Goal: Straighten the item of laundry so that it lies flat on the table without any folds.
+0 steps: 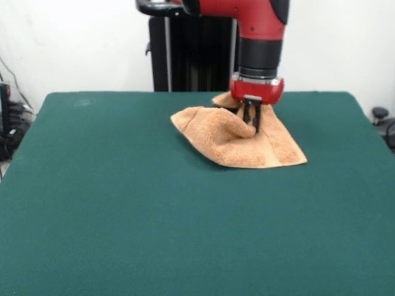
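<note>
one raised fold of the towel [234,143] sits clamped in the claw [252,125], flat cloth below it, so flattening remains unfinished.

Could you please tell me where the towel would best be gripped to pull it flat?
Probably the towel's folded-over flap, at its raised ridge beside the gripper, coming straight down from above. That fold stands proud of the table, while the right corner lies flat.

Arm [262,21]: glossy red shell, black cylindrical wrist section with a thin silver ring beneath it. Red flange just above the gripper [252,120], whose thin fingers [247,114] are black. Black pedestal [191,55] behind.
</note>
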